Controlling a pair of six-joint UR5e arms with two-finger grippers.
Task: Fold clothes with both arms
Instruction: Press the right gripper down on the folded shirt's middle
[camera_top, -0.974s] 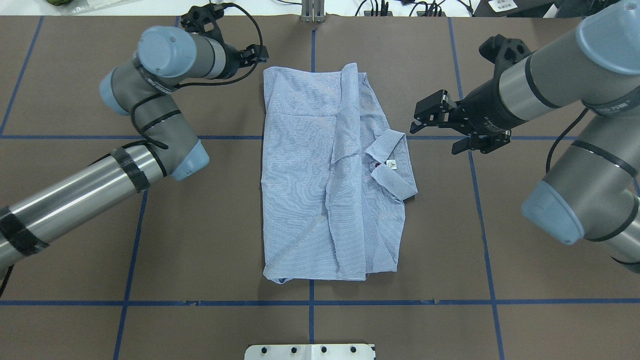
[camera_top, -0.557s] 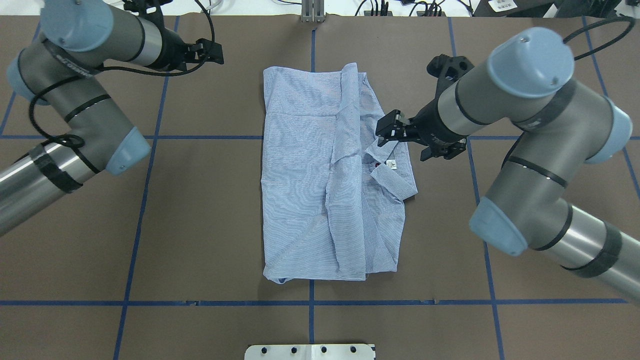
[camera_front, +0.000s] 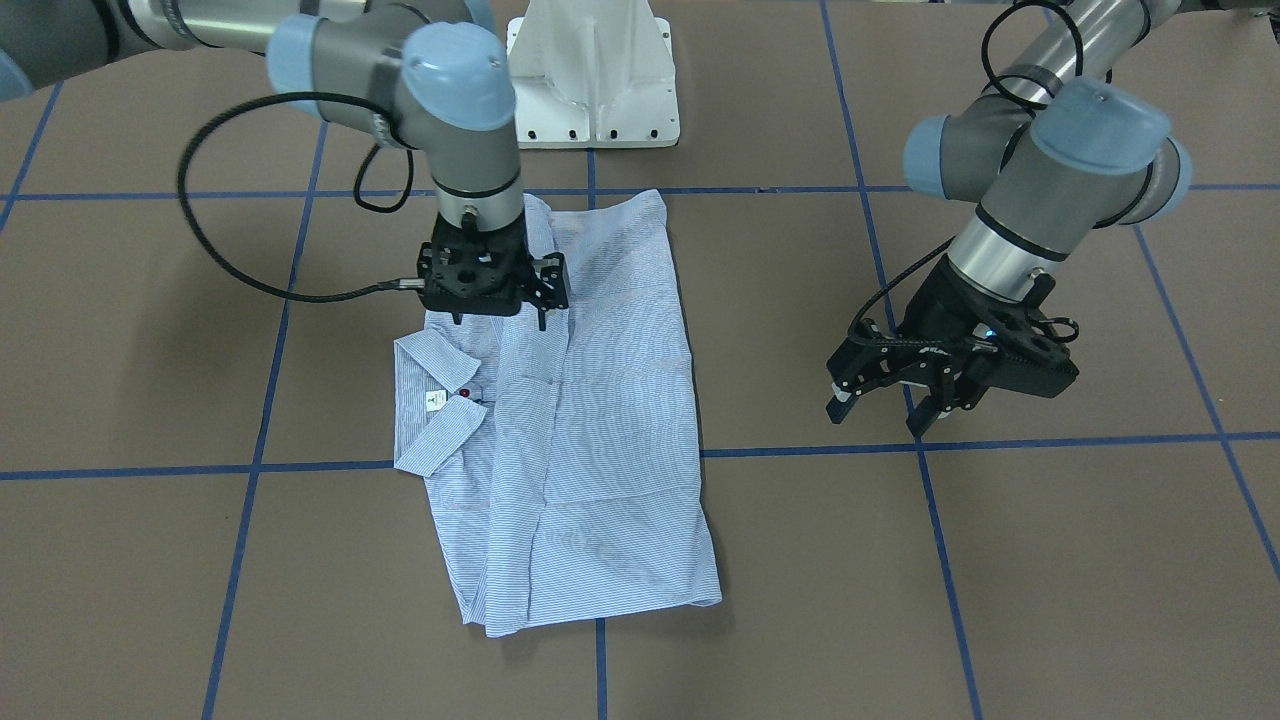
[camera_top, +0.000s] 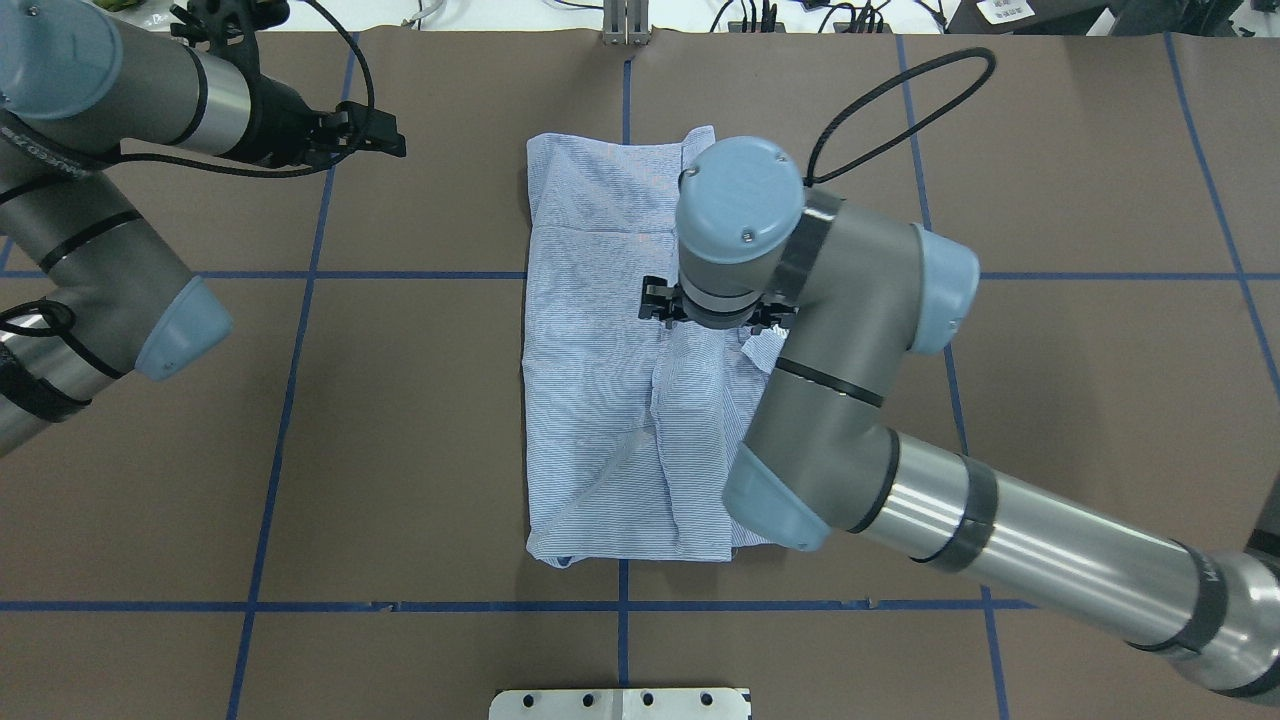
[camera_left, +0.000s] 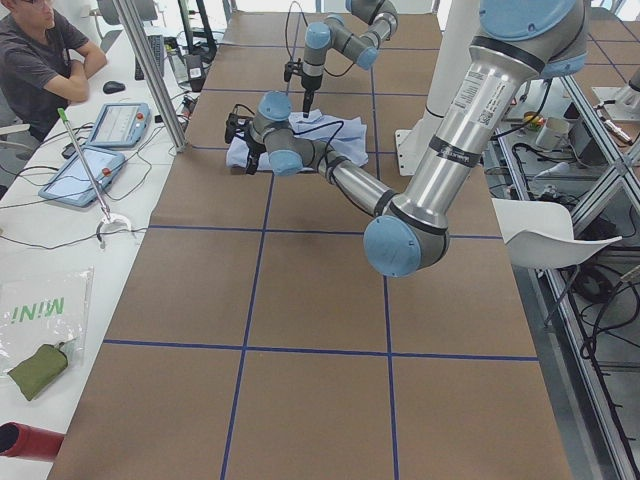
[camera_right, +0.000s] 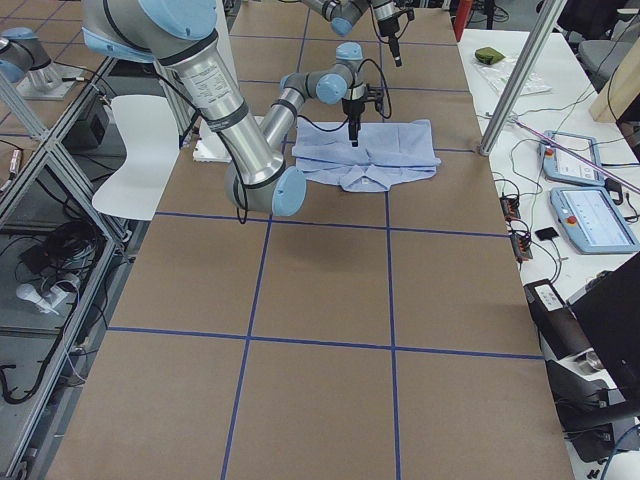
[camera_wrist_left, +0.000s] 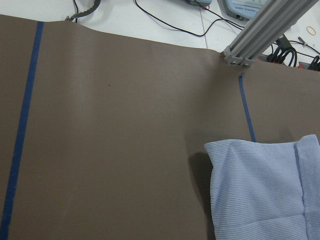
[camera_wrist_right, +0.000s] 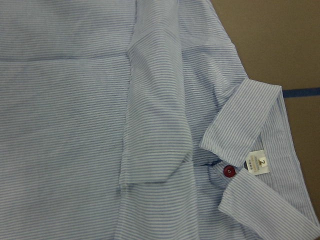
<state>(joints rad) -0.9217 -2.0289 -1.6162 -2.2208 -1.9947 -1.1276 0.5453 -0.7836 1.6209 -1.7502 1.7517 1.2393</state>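
Note:
The clothes are one light blue striped shirt lying folded into a long rectangle mid-table, seen also in the front view. Its collar, white label and red button lie on the robot's right side. My right gripper points straight down just above the shirt beside the collar, open and empty. In the overhead view its finger tips show on either side of the wrist. My left gripper hovers open over bare table well off the shirt's other side, at the far left of the overhead view.
Blue tape lines grid the brown table cover. The white pedestal base stands at the robot's edge. An aluminium post rises at the far edge. A person sits at the side bench with tablets.
My right arm swung in from the right of the shirt to above it, and its gripper turned downward near the collar. My left arm drew back further left, away from the shirt's corner.

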